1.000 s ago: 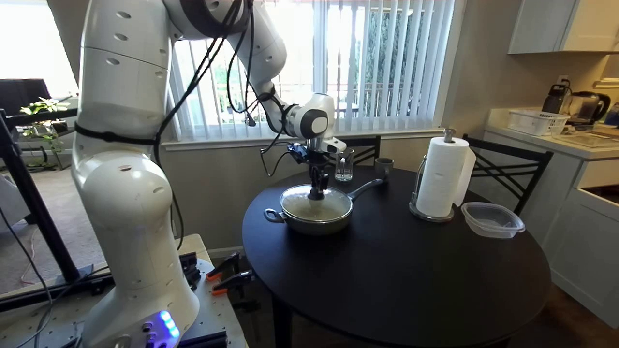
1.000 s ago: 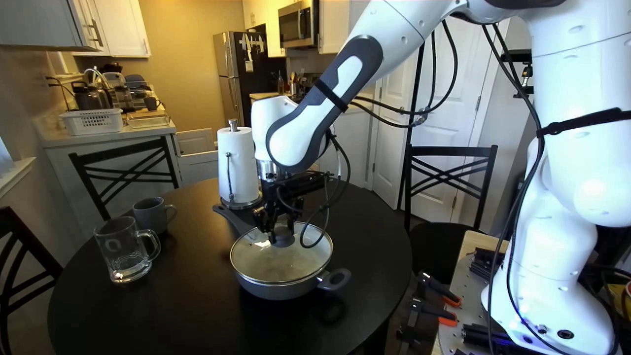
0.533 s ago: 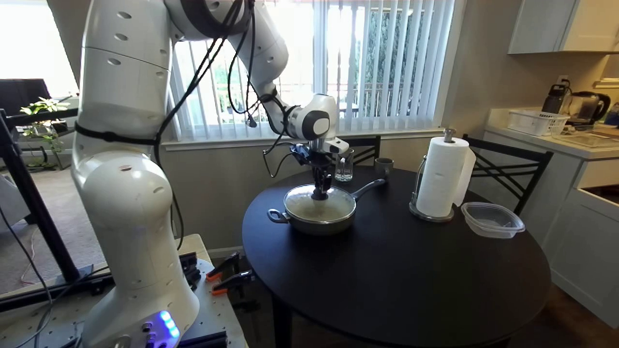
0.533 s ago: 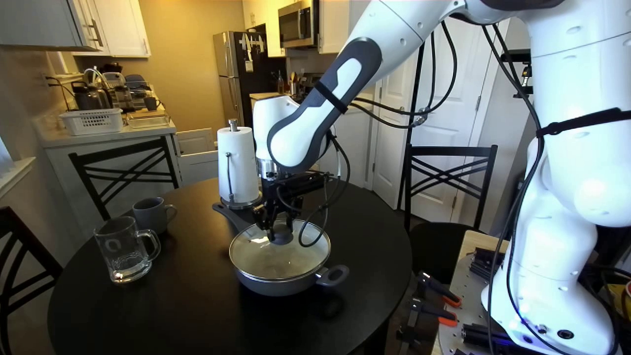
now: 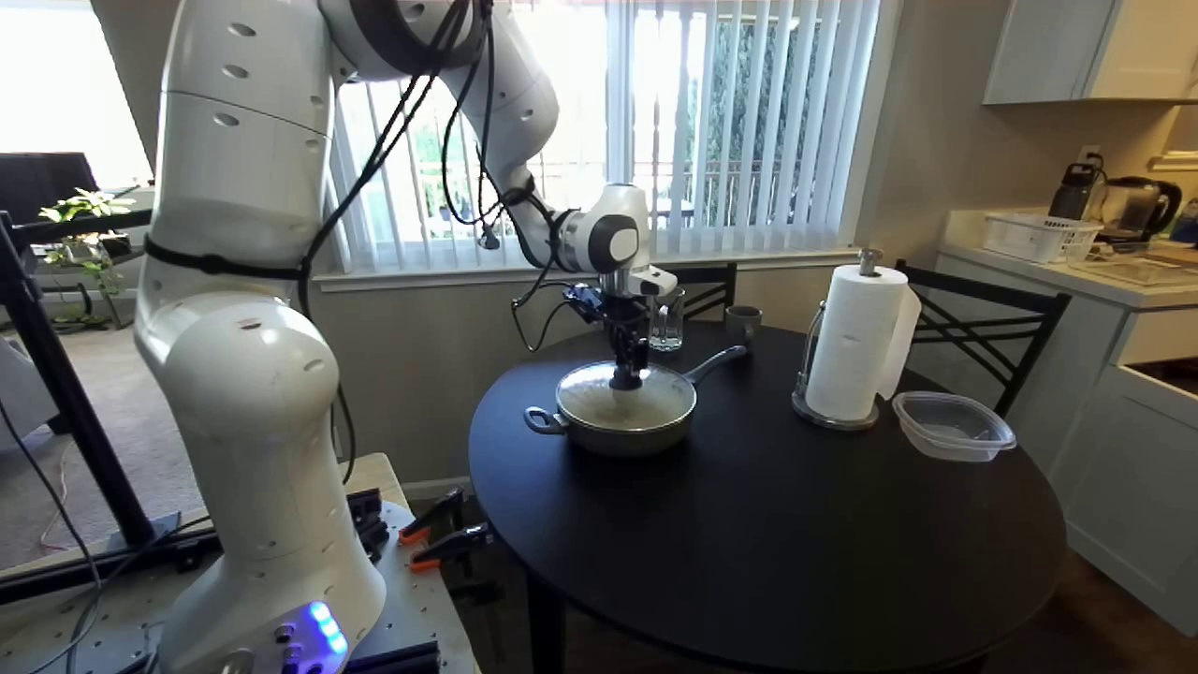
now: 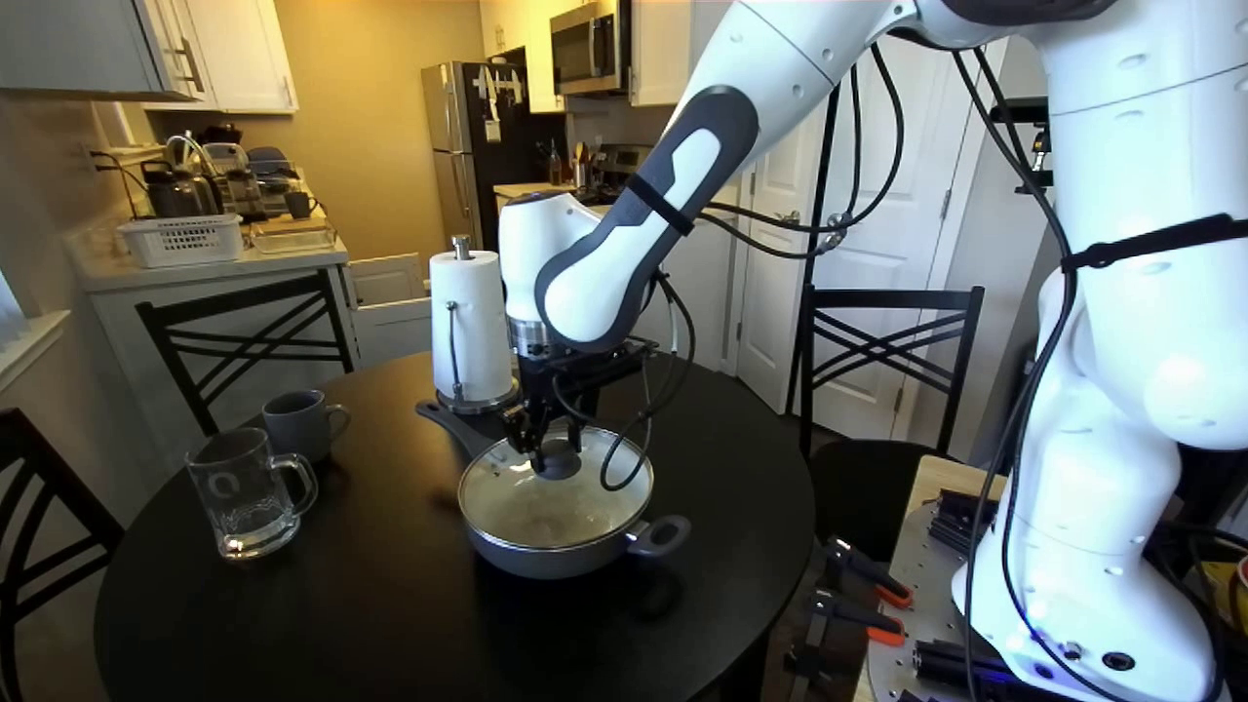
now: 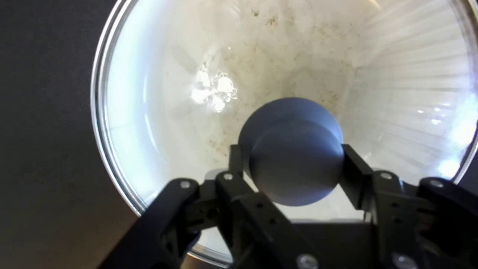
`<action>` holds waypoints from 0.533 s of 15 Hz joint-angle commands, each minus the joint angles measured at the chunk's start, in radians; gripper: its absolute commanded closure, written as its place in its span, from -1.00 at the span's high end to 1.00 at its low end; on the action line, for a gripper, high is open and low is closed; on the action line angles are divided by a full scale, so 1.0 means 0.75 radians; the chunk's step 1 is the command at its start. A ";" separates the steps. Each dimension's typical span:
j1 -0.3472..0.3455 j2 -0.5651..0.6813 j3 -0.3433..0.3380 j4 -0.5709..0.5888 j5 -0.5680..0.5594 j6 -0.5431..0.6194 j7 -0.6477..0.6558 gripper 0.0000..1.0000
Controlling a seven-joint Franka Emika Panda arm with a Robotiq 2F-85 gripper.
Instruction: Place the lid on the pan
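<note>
Lid (image 7: 257, 71): round, clear glass, bright metal rim. It lies on the pan (image 6: 546, 558), directly below the gripper (image 7: 291, 157); its rim follows the pan's in both exterior views.

Knob (image 7: 297, 172): grey, round, at the lid's centre, between the gripper's fingers (image 7: 234, 164).

Gripper: black, pointing down, opening around the knob, with one finger on each side.

Pan: round, grey outside, pale within; stands upright under the gripper. Small brown specks show in the wrist view; whether they lie on the glass or the pan floor cannot be told. A long handle (image 6: 453, 429) and a short loop handle (image 6: 661, 536) reach out from beneath the gripper on opposite sides.

Table (image 5: 796, 543): round, dark; bears the pan below the gripper.

Glass mug (image 5: 666, 326): clear, upright; partly hidden behind the gripper in an exterior view.

Grey mug (image 6: 297, 429): upright, near the glass mug, apart from the gripper.

Paper towel roll (image 5: 852, 342): white, upright on a metal holder (image 5: 838, 425); apart from the gripper.

Plastic container (image 5: 953, 426): clear; near the roll, well apart from the gripper.

Robot arm (image 5: 253, 393): white, cabled; its base stands well apart from the gripper.

Chairs (image 6: 249, 341): black; well apart from the gripper.

Vertical blinds (image 5: 814, 140): pale; hang behind the gripper in an exterior view.
</note>
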 commanded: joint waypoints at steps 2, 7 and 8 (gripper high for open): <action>0.022 -0.014 -0.034 -0.010 -0.077 0.022 0.052 1.00; 0.004 -0.001 -0.025 0.004 -0.047 0.003 0.012 1.00; 0.004 -0.001 -0.026 0.004 -0.047 0.003 0.012 1.00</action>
